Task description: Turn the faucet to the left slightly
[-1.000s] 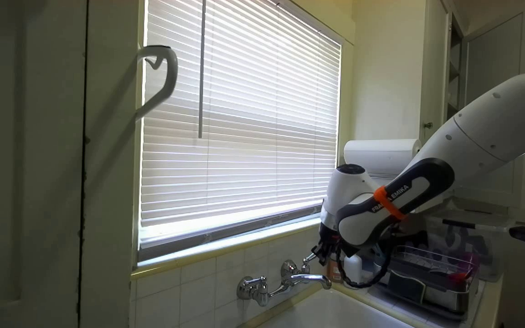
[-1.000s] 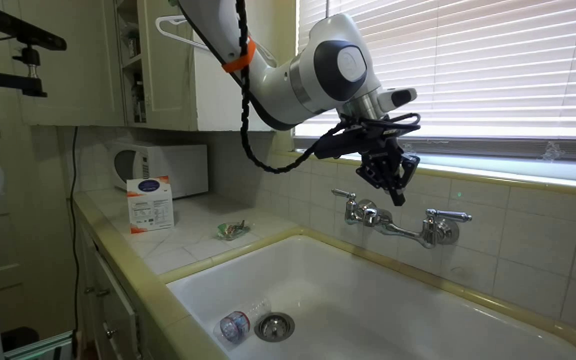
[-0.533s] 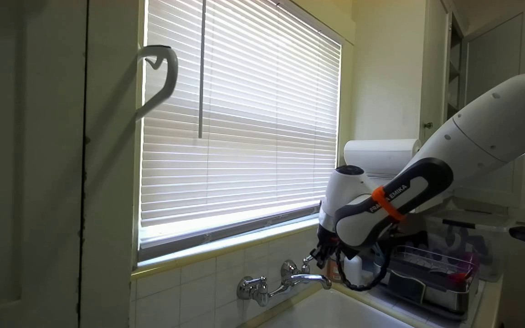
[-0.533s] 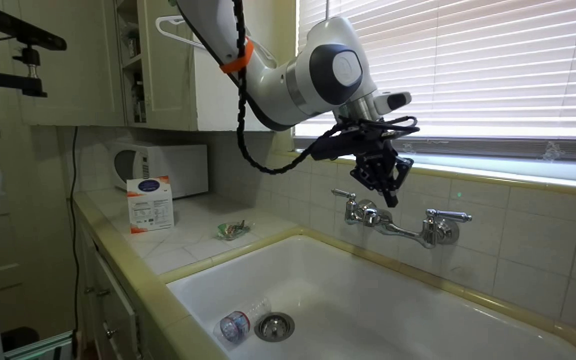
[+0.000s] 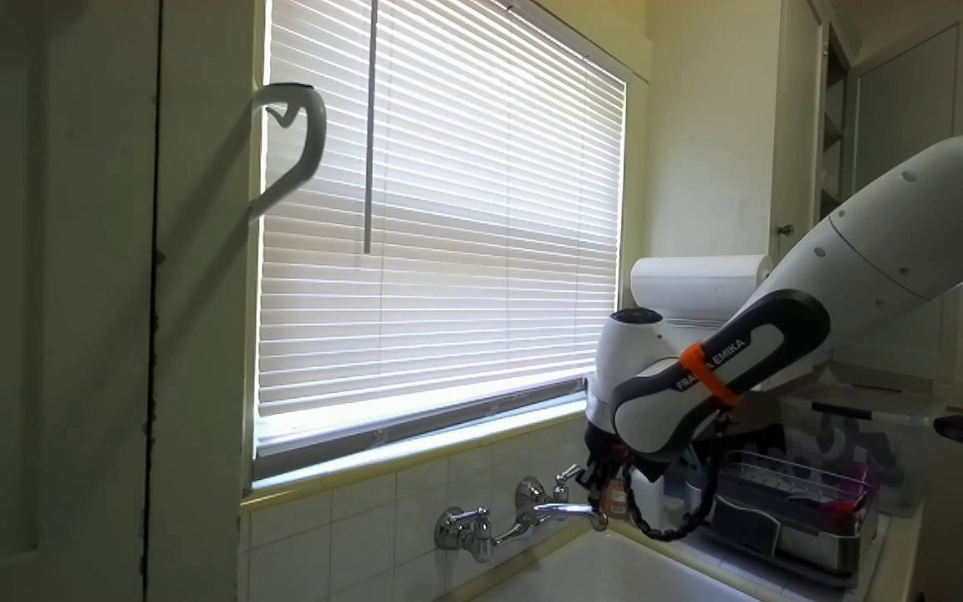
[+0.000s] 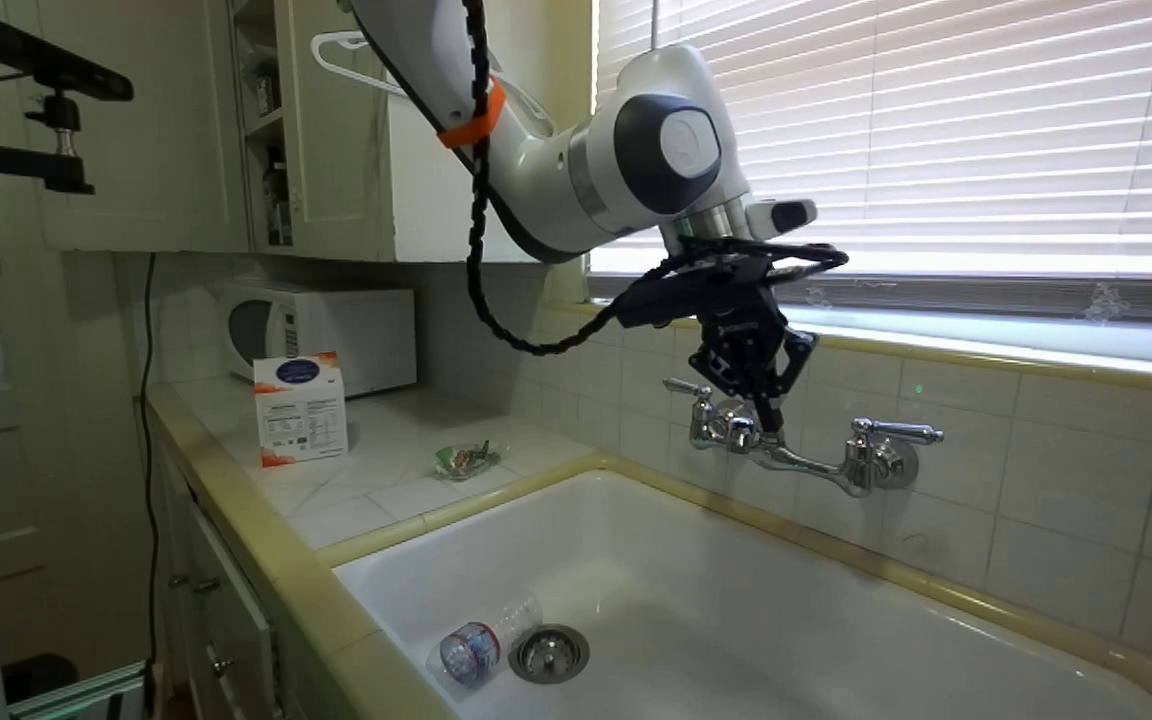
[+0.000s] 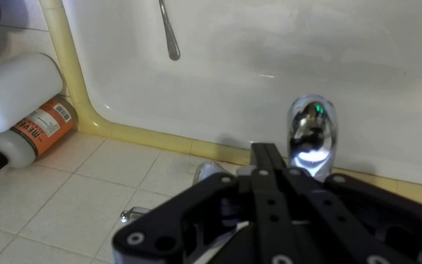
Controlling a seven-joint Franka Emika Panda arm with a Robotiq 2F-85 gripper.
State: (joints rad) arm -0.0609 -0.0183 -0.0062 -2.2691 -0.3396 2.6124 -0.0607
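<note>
The chrome faucet (image 5: 565, 508) is mounted on the tiled wall above the sink, with a handle on each side; it shows in both exterior views (image 6: 801, 462). In the wrist view its rounded spout (image 7: 312, 135) points out over the sink, and a handle tip (image 7: 132, 214) shows at lower left. My gripper (image 7: 267, 146) is shut with its fingertips together and nothing between them. The fingertips are just left of the spout in the wrist view. In both exterior views the gripper (image 5: 594, 497) points down at the spout (image 6: 769, 425). Whether it touches is unclear.
The white sink (image 6: 696, 600) lies below, with a plastic bottle (image 6: 476, 645) near the drain. A spoon handle (image 7: 169, 35) lies in the basin. A white bottle (image 7: 17, 93) and an orange-labelled bottle (image 7: 46, 126) stand by the corner. A dish rack (image 5: 782, 502) is behind the arm.
My gripper has moved down to the height of the spout, and to the left in an exterior view. It stays shut. The faucet shows no visible movement.
</note>
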